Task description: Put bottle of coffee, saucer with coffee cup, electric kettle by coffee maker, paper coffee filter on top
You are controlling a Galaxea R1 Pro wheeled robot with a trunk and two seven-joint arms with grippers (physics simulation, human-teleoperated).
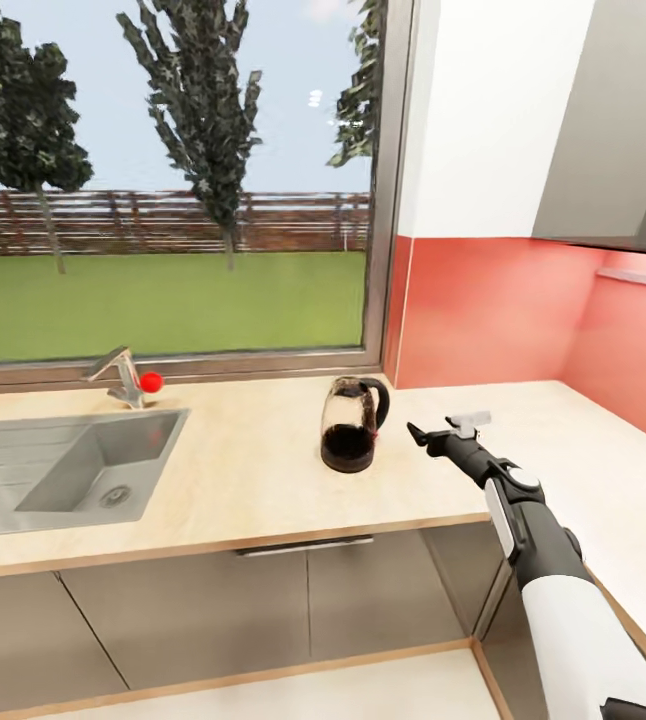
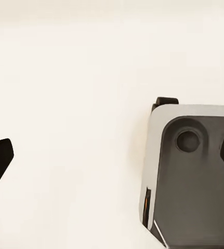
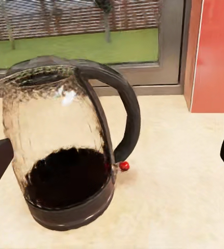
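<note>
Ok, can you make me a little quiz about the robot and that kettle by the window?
1. True or false: the right gripper is holding the electric kettle.
2. What stands left of the kettle on the countertop: A sink, B microwave, C toaster?
3. Which side of the kettle is its handle on, in the head view?

Key: 1 false, its fingers are open and apart from it. 2 A. 3 the right, toward the gripper.

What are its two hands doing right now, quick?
Left tool: open, holding nothing.
Right tool: open, empty, facing the electric kettle.

steel sink [image 1: 23, 445] with tap [image 1: 115, 372] (red knob), window [image 1: 163, 180], red backsplash [image 1: 483, 320]
</note>
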